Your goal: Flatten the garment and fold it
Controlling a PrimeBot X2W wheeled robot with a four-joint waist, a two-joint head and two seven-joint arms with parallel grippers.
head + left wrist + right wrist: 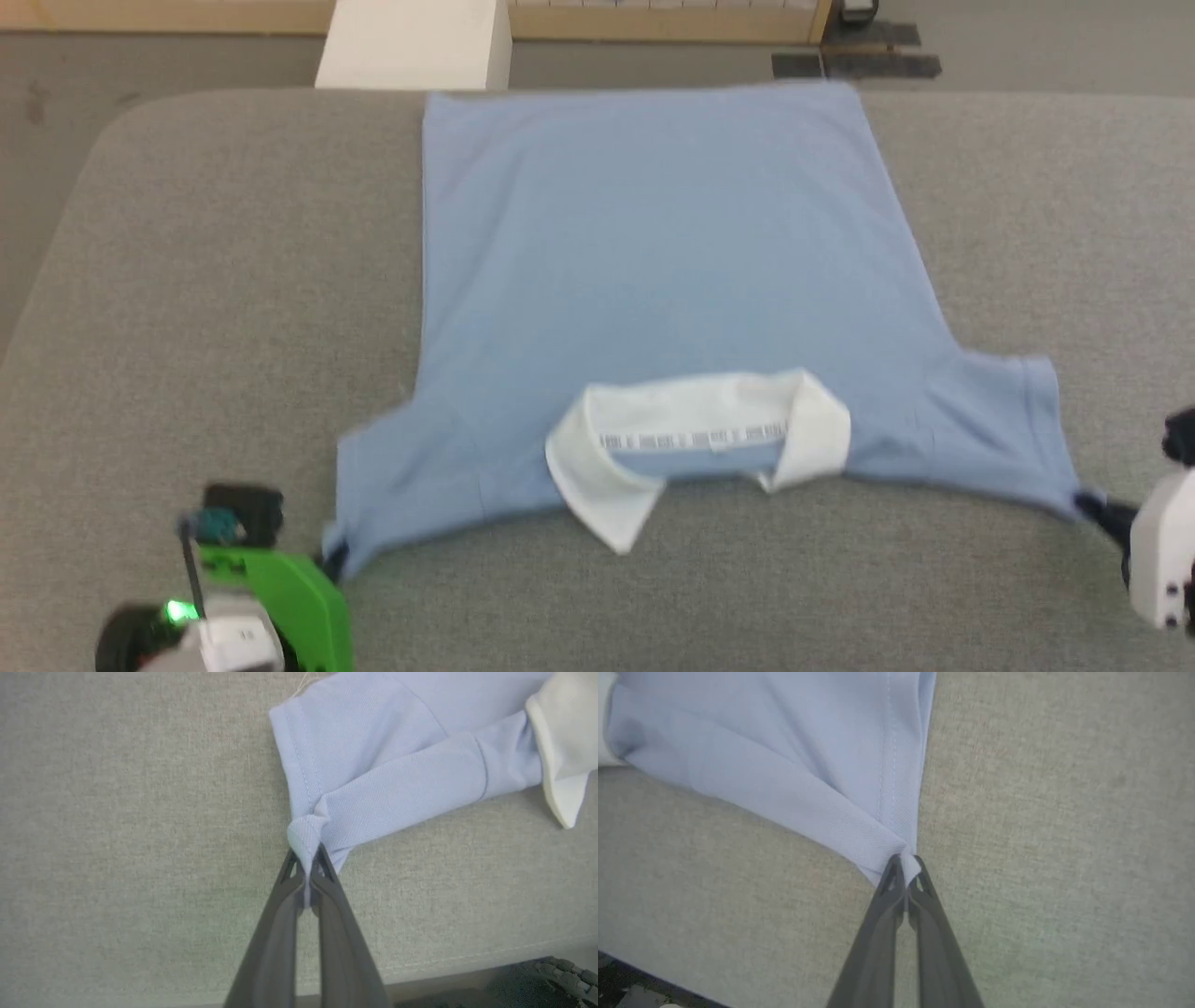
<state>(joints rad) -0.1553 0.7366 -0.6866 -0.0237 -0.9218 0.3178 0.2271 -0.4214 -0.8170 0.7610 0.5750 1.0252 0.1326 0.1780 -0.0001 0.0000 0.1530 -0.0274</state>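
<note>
The garment (653, 261) lies spread, back side up, on the grey bench (187, 280), with its white collar (691, 411) at the near edge and its hem at the far side. The left pincer (308, 858) is clamped on the tip of the left sleeve (373, 788), and the right pincer (903, 863) is clamped on the tip of the right sleeve (808, 765), each drawing its corner outward. Flattening looks nearly done, with the body smooth and only the sleeves and collar rumpled, while no fold has yet been made.

Green left wrist housing (280, 588), white right wrist (1162, 551), long dark fingers (275, 942)
</note>
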